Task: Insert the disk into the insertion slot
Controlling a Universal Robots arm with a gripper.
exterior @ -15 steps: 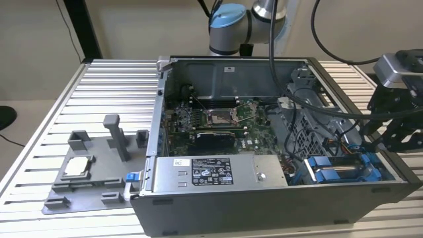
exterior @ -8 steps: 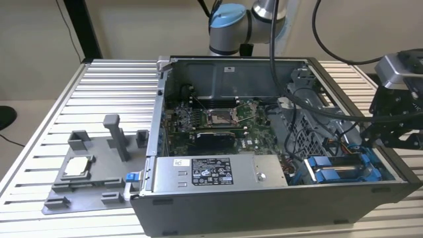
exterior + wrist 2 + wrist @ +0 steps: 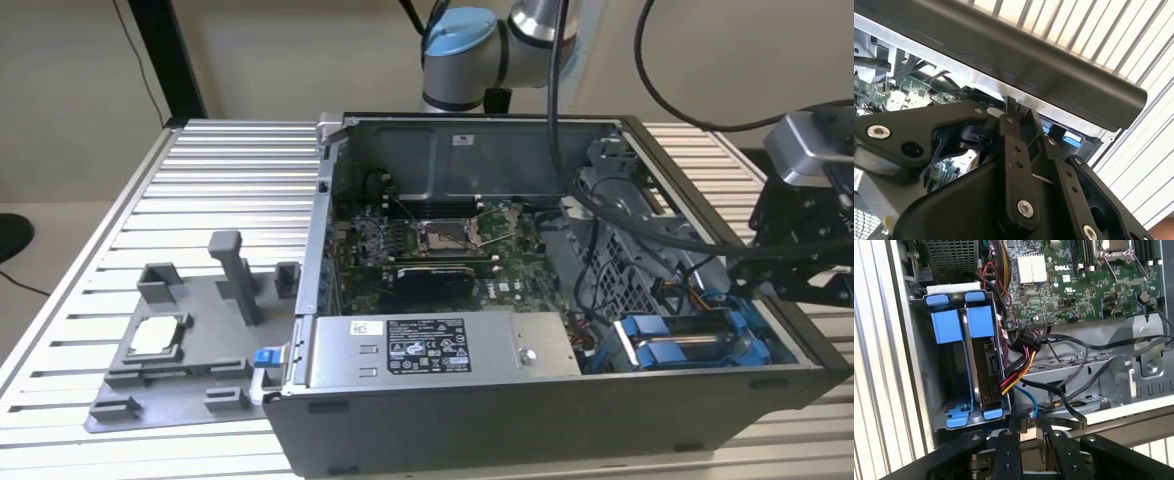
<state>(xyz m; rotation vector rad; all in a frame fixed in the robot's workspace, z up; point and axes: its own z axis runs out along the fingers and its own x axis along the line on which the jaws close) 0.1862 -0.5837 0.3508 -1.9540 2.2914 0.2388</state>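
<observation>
Pincer (image 3: pixel 1028 426), black metal, hovers just beside the dark grey metal drive bay (image 3: pixel 939 390) in the first wrist view. It seems open and empty, though its tips are partly hidden. The flat silver hard drive (image 3: pixel 674 350) in its bright blue plastic carrier sits inside that bay, at the exterior view's lower right

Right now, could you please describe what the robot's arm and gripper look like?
The arm has silver-grey rounded joints with a light blue cap, and black cables run beside it. The gripper is matte black, built of angular linked bars joined by silver screws. A grey box is mounted by the wrist.
</observation>
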